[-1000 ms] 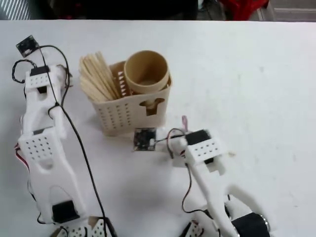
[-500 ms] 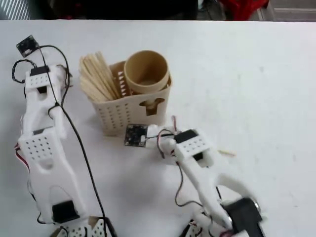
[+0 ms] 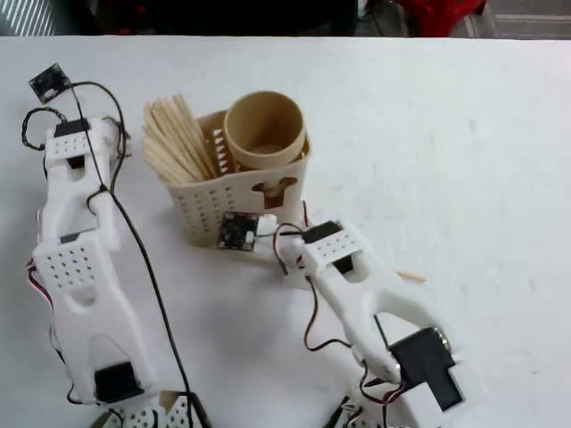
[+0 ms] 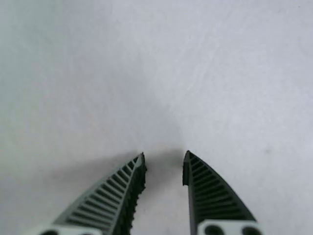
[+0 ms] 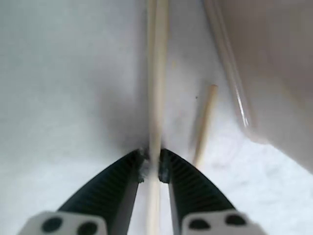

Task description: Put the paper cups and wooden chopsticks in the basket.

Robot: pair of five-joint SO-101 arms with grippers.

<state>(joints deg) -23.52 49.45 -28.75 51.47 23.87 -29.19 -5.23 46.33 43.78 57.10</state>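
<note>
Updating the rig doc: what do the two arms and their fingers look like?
The left arm and right arm have white shells with perforated panels and black motor blocks. Thin black cables run to small dark square camera boards. The fingers are dark, tapered and ribbed.

White tabletop (image 3: 464,134): matt, faintly grainy. Cream perforated basket (image 3: 205,201): moulded plastic, slight sheen. Tan round cup (image 3: 264,132): matt paper. Pale chopstick bundle (image 3: 174,138) and pale single chopstick (image 5: 156,73): bare unvarnished wood, smooth. White left arm (image 3: 76,259), white right arm (image 3: 357,290): matt plastic. Left gripper (image 4: 164,156): dark fingers (image 4: 117,200), ribbed matt plastic.
</note>
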